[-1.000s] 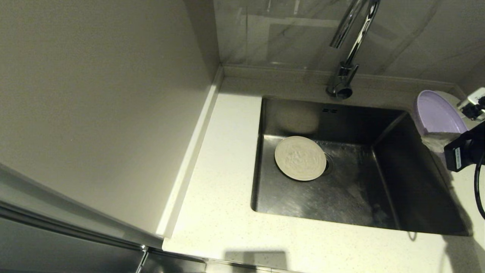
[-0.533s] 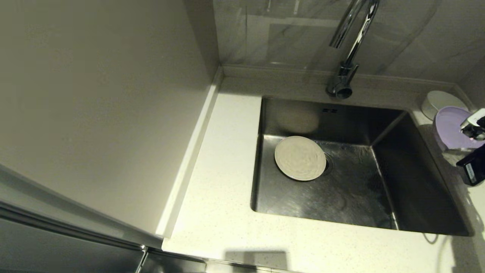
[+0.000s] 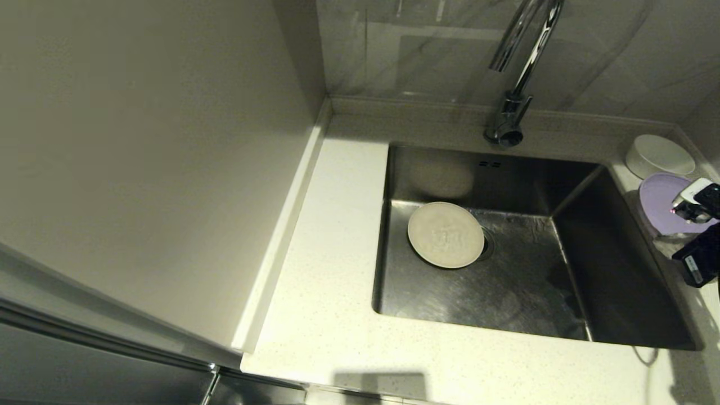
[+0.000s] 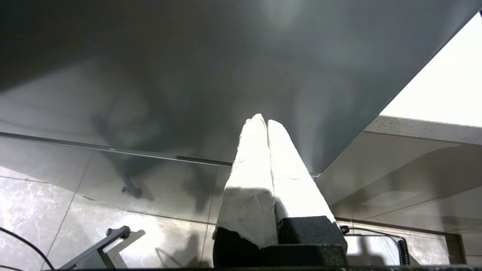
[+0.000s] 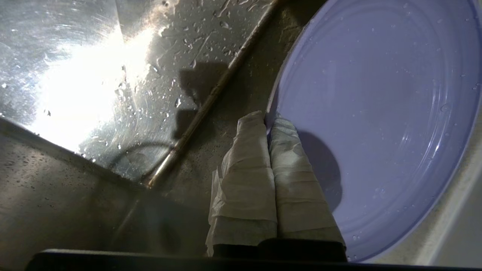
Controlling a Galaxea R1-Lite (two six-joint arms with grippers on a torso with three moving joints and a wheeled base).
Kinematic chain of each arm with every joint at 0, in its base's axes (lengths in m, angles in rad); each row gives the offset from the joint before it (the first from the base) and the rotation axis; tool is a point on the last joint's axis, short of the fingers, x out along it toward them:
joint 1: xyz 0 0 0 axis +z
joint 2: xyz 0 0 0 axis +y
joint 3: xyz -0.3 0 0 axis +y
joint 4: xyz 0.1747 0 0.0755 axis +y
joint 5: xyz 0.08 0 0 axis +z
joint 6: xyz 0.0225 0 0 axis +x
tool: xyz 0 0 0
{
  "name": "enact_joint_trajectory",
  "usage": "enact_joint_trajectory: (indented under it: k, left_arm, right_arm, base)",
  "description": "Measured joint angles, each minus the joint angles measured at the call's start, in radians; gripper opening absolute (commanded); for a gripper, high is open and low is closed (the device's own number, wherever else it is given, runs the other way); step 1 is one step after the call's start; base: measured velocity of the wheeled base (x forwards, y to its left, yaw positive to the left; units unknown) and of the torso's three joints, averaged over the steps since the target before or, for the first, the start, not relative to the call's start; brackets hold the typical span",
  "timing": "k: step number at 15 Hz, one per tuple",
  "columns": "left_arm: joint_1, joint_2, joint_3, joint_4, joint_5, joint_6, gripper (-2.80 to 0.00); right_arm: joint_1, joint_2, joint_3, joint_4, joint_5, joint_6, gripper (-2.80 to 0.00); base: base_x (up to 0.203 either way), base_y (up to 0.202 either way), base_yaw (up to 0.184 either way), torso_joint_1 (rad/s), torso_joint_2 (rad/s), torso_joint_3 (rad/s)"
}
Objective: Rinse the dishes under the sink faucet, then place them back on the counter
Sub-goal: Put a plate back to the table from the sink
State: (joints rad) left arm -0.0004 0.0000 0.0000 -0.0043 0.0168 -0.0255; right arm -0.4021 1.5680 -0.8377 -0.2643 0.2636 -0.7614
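The left pincer (image 4: pixel 263 124) is parked low, outside the head view, aimed at a dark cabinet front under the bench edge, its wrapped fingers pressed together on nothing; nearest in the scene lies the bench (image 3: pixel 332 315), a pale speckled strip in front of and left of the sink (image 3: pixel 529 292). On the sink floor, at its left, the cream plate (image 3: pixel 445 234) lies flat, partly over the drain, apparently next for rinsing. At the right edge the right pincer (image 5: pixel 268 118) is clenched on the rim of the lilac plate (image 3: pixel 658 211), which sits low over the bench strip right of the sink, just near of the white bowl (image 3: pixel 659 156) in the far right corner; the faucet (image 3: pixel 520 73) stands at the far side, with no stream visible.

The step in hand looks like setting the lilac plate down; to do it well, lower it until it lies flat on the bench, clear of the bowl and of the sink's edge, then let go and lift off without dragging the wet rim.

The head view alone gives the layout, but hides the grasp behind the wrist; the right wrist view shows the fingers (image 5: pixel 244 169) pinching the rim, droplets on the plate and the wet steel wall.
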Motion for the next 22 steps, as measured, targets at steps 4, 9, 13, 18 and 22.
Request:
enact_joint_trajectory:
  k: [4, 9, 13, 18, 22]
  left_arm:
    - [0.000, 0.000, 0.000, 0.000, 0.000, 0.000, -2.80]
    - [0.000, 0.000, 0.000, 0.000, 0.000, 0.001, -2.80]
    - [0.000, 0.000, 0.000, 0.000, -0.001, 0.001, -2.80]
    - [0.000, 0.000, 0.000, 0.000, -0.001, 0.000, -2.80]
    - [0.000, 0.000, 0.000, 0.000, 0.000, 0.000, -2.80]
  right_arm:
    - [0.000, 0.064, -0.052, -0.018, -0.002, -0.007, -2.80]
    - [-0.010, 0.125, -0.098, -0.046, -0.003, -0.010, -2.80]
    - [-0.036, 0.158, -0.108, -0.087, -0.003, -0.037, -2.80]
    - [-0.044, 0.177, -0.125, -0.086, -0.001, -0.031, -2.80]
    - [-0.045, 0.177, -0.126, -0.087, -0.002, -0.032, 0.00]
  base:
    - [0.000, 0.000, 0.000, 0.000, 0.00, 0.000]
    - [0.000, 0.000, 0.000, 0.000, 0.00, 0.000]
    - [0.000, 0.000, 0.000, 0.000, 0.00, 0.000]
    - [0.000, 0.000, 0.000, 0.000, 0.00, 0.000]
    - [0.000, 0.000, 0.000, 0.000, 0.00, 0.000]
